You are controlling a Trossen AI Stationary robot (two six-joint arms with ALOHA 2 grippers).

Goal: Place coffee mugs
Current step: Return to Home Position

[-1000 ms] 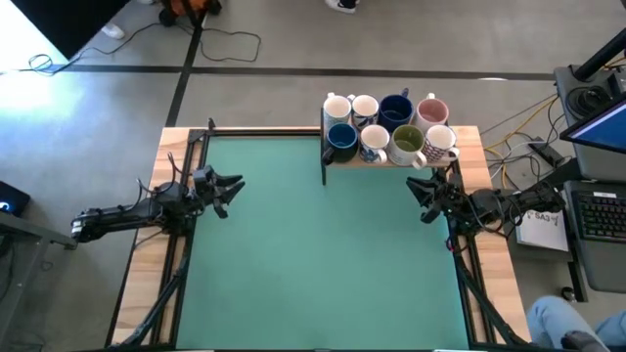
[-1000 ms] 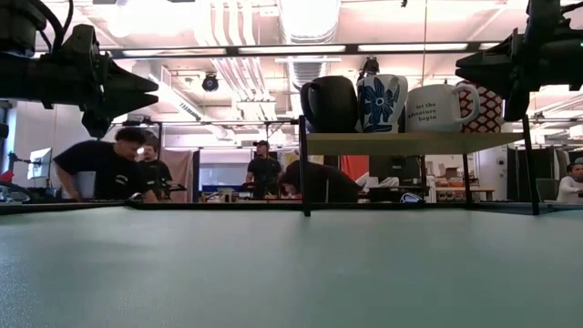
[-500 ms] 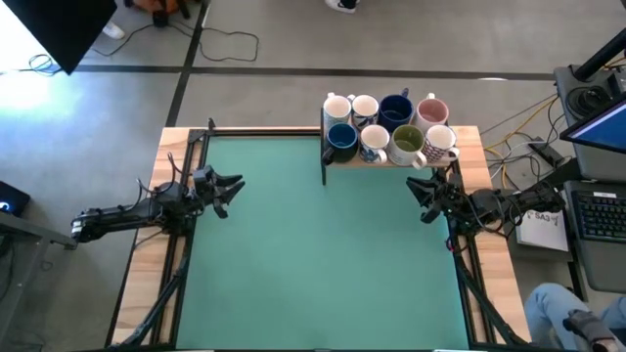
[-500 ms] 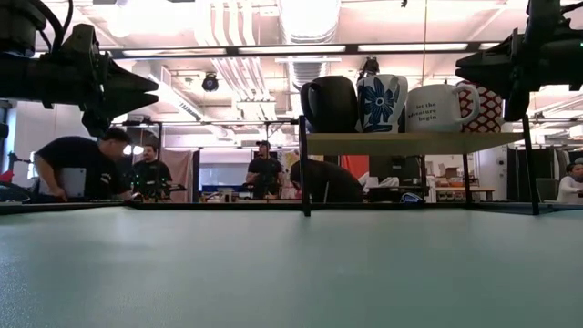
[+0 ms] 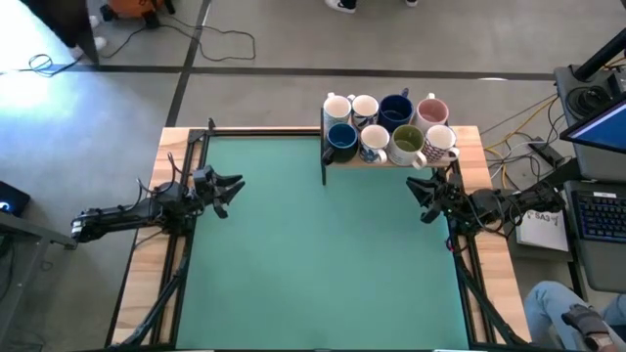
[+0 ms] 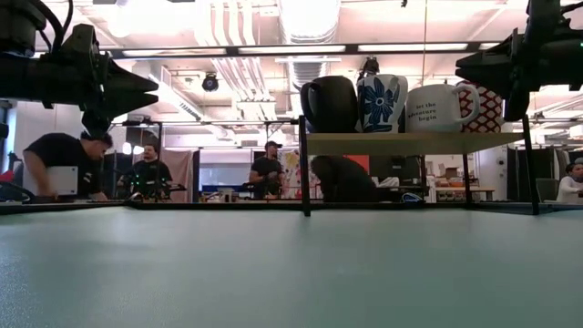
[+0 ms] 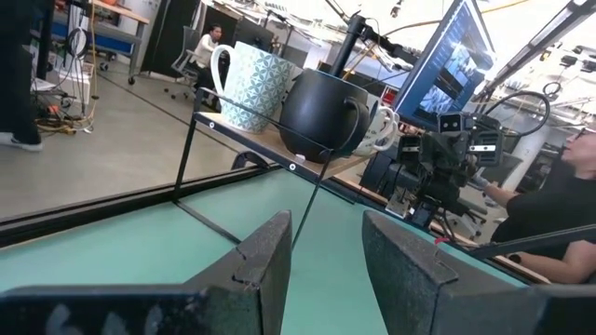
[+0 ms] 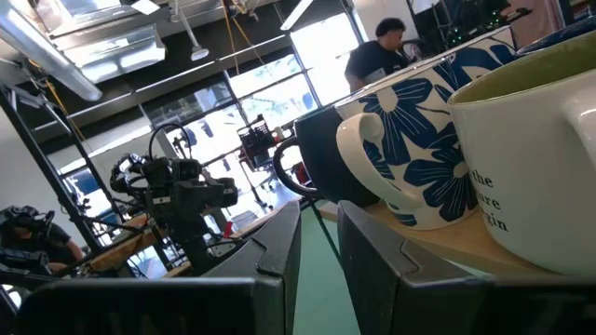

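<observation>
Several coffee mugs stand in two rows on a raised wooden shelf at the table's far right. They include white ones, navy ones, an olive green one and one that is pink inside. The low view shows the front row standing on its bases on the shelf board. My left gripper hovers at the table's left edge, open and holding nothing. My right gripper hovers at the right edge, just in front of the shelf, slightly open and holding nothing.
The green mat stretches wide between the two arms. The shelf's black legs stand on the mat near its far edge. Black frame rails run along both sides. A person's knee shows at the near right, and people move in the room beyond.
</observation>
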